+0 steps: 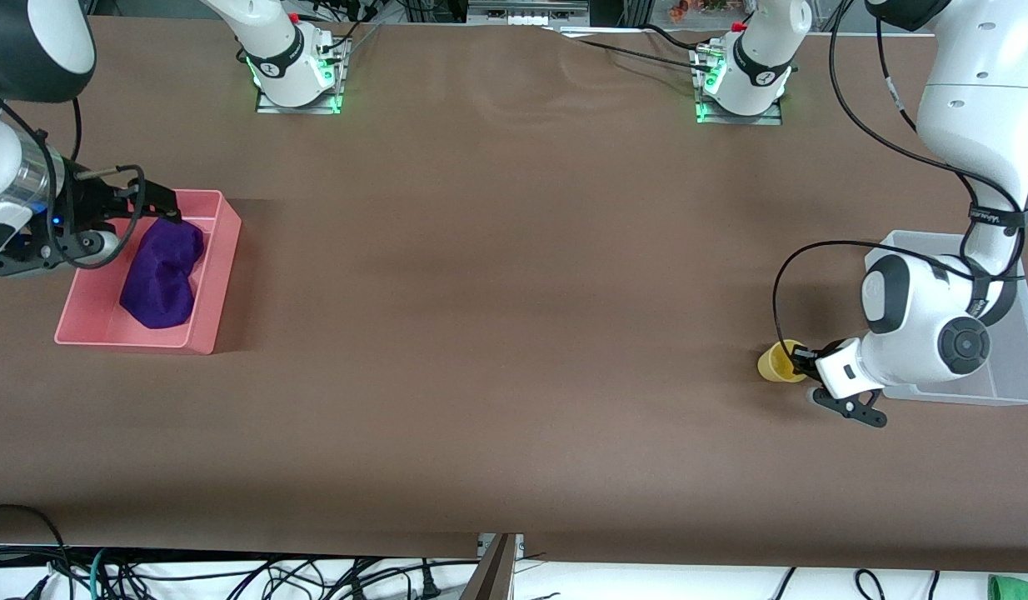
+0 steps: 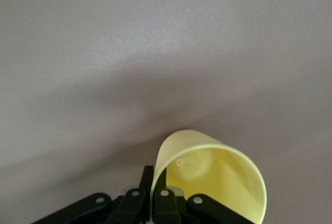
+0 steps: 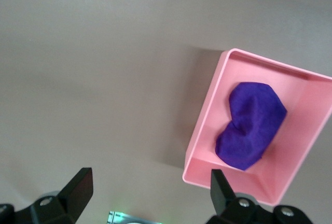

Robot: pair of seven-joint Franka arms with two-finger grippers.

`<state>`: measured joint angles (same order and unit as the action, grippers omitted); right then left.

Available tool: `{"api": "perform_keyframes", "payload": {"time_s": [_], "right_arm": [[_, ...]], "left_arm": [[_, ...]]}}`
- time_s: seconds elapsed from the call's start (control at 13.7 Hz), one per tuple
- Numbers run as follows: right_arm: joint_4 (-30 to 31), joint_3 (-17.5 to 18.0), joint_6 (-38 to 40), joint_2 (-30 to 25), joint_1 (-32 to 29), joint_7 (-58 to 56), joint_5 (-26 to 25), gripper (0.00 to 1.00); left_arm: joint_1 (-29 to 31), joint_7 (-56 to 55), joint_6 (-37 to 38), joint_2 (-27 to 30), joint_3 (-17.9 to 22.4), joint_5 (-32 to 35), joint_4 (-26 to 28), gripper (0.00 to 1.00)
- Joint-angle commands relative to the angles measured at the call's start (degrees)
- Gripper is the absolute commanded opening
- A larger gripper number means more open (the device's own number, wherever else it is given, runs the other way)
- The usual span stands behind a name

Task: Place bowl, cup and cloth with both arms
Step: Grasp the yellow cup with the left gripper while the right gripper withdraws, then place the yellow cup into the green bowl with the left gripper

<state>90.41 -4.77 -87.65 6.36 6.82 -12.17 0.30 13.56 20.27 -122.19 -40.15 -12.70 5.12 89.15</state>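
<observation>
**Cup in hand, cloth already binned**

Your bench (image 1: 497, 333) carries two bins: a pink bin (image 1: 218, 283) at the right arm's end and a pale grey bin (image 1: 1010, 367) at the left arm's end, most of it covered by the left arm. The cloth (image 1: 160, 275) lies inside the pink bin, so that item looks settled. Your right hand (image 1: 152, 207) hangs over the pink bin with its fingers spread wide and nothing between them.

Your left hand (image 1: 801, 360) is closed on the wall of the cup (image 1: 779, 362), pinching the rim with one finger inside. The cup sits low at the bench beside the grey bin, upright as the left wrist view shows it (image 2: 210, 180).

Lift it clear of the bin wall before carrying across, and keep the pinch firm; a thin wall can slip or flex.

You cannot see the bowl anywhere; it may sit in the grey bin under the arm.
</observation>
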Motion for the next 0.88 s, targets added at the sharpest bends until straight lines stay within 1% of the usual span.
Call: {"api": "perform_keyframes", "payload": {"time_s": [0.0,0.15,0.22,0.29,0.44,0.51,0.66,0.73,0.8], "right_arm": [[-5.58,0.20,2.31,-0.47,-0.67,0.57,-1.88,1.00],[-8.31,0.03,2.57,-0.73,-0.67,0.57,-2.06,1.00],[-8.41,0.20,2.75,-0.64,-0.67,0.40,-2.93,1.00],[-8.41,0.20,3.36,-0.64,-0.67,0.40,-3.46,1.00],[-8.32,0.29,4.94,-0.73,-0.67,1.10,-3.29,1.00],[-8.32,0.12,5.12,-0.64,-0.76,1.62,-3.20,1.00],[-8.41,-0.06,6.26,-0.47,-0.76,2.41,-3.03,1.00],[-8.41,-0.06,6.44,-0.21,-0.76,3.90,-2.50,1.00],[-8.50,-0.15,6.53,-0.20,-0.76,4.43,-1.63,1.00]], "left_arm": [[0.24,0.91,9.55,6.29,0.39,0.15,-1.77,0.00],[1.46,3.26,20.53,9.64,0.75,0.41,-6.24,0.00],[2.78,7.38,25.46,10.00,1.10,2.07,-8.79,0.00],[4.53,12.38,28.64,10.09,1.45,4.69,-10.21,0.00],[9.80,23.35,29.81,11.32,1.36,8.92,-8.57,0.00],[11.39,27.59,29.29,11.15,1.36,11.72,-6.38,0.00],[18.32,30.96,25.01,10.70,0.93,12.80,-1.72,0.00],[19.57,32.80,22.02,10.88,0.92,12.81,0.65,0.00],[20.62,33.60,19.90,10.97,0.92,12.81,1.81,0.10]]}}
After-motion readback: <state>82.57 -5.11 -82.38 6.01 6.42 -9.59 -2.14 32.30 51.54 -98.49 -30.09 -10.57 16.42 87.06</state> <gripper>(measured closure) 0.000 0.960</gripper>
